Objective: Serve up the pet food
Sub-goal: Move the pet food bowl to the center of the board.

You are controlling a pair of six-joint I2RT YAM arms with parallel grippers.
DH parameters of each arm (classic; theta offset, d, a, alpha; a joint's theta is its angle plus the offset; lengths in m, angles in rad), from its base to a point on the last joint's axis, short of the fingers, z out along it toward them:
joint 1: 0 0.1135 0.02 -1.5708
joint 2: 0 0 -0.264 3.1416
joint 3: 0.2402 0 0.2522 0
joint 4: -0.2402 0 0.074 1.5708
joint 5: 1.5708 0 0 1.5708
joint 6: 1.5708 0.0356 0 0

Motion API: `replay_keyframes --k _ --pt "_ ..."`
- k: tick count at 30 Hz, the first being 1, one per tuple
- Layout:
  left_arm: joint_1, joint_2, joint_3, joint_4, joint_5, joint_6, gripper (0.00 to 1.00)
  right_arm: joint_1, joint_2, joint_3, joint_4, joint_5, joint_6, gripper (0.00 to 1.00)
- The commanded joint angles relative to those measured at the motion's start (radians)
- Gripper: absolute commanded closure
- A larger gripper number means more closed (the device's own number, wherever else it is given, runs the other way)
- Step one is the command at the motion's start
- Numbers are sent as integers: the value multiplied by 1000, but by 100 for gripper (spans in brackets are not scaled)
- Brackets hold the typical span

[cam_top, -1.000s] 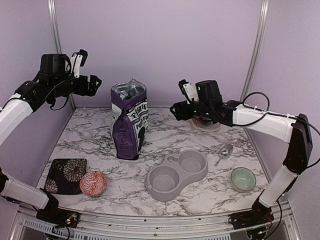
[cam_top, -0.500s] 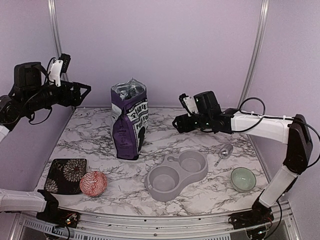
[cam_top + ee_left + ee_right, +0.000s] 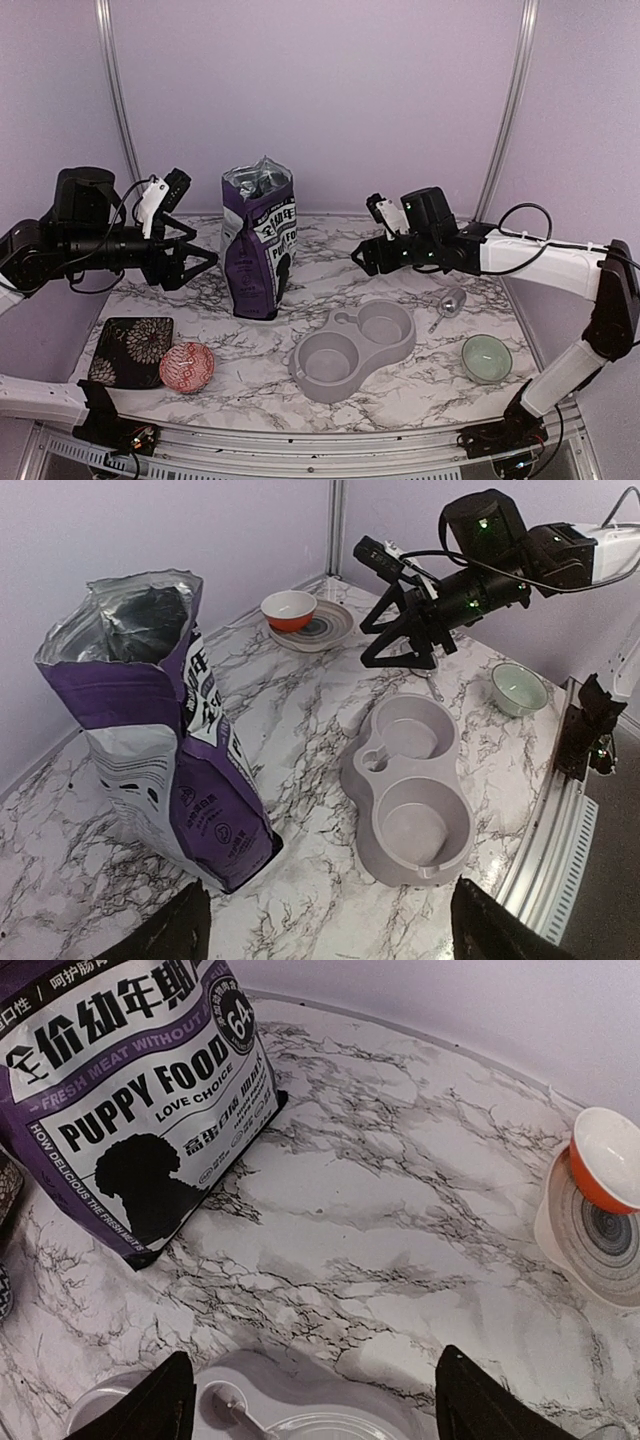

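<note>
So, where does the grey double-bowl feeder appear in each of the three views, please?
Top external: the grey double-bowl feeder lies low in the picture, a little right of centre.
Left wrist: the feeder is right of centre, one bowl above the other.
Right wrist: only part of the feeder shows, cut off by the bottom edge.
Shared landmark: the purple bag stands left of the feeder in every view.

High rear view; wrist views angled down, sharing feeder (image 3: pixel 362 340)
</note>
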Motion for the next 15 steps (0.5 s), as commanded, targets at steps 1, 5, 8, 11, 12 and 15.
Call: replay_keyframes --k 1,5,8,11,12,15 --pt "-62 3 -37 -15 43 9 18 -7 -40 -25 -48 16 22 20" --pt "-128 40 -69 4 37 3 20 -7 -60 -54 -59 39 54 21" --pt "-166 69 -95 47 30 -4 21 -7 -77 -96 -49 18 91 21" --pt "-198 118 -113 87 33 -12 21 -7 -93 -134 -61 16 118 21" --pt "-206 135 -114 95 34 -13 21 -7 -97 -142 -74 36 136 21" --pt "-216 173 -116 127 40 -7 22 -7 -114 -161 -151 142 246 20"
